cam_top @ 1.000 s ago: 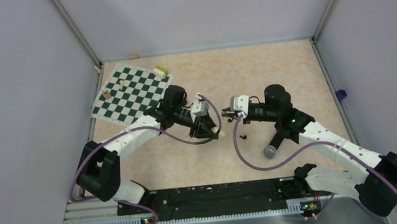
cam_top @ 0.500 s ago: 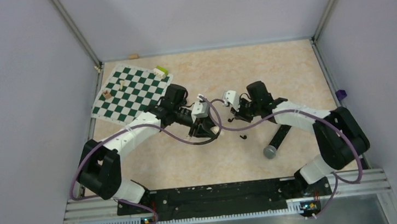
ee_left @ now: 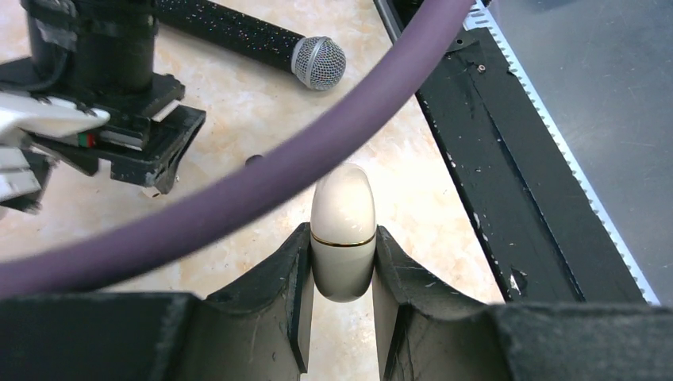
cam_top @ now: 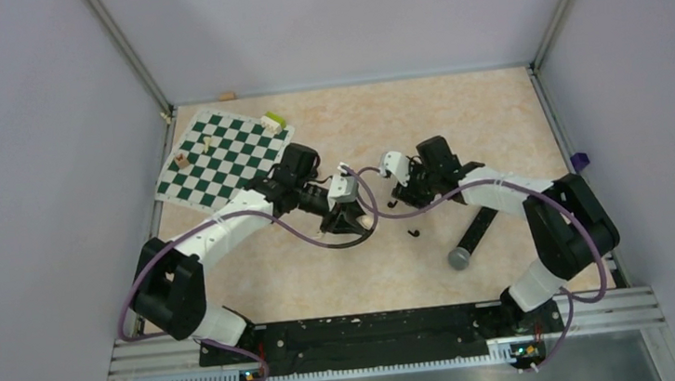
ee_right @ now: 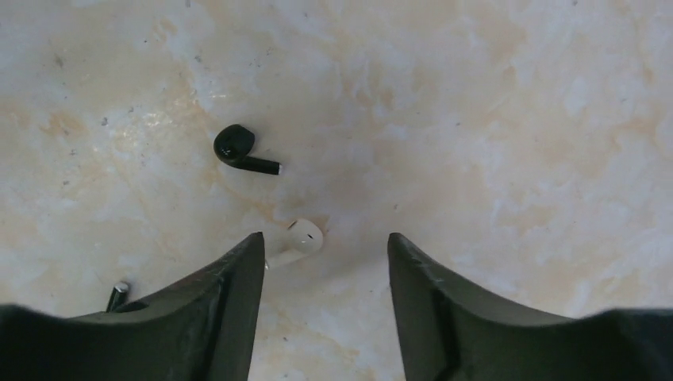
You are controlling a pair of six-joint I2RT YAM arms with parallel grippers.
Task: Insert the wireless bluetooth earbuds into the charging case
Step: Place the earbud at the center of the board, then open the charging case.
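Mottled beige tabletop; glossy black stemmed earbud.

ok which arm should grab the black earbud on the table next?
Right. The right gripper hangs open over the table, with the black earbud just ahead of it. The left gripper is shut on a cream-white capsule.

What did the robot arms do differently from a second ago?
The right arm folded up tighter, and the right claw opened; a white earbud lies just beneath it. Whether it dropped that, I cannot tell. The left claw stayed shut on the cream-white capsule; black earbud and microphone unmoved.
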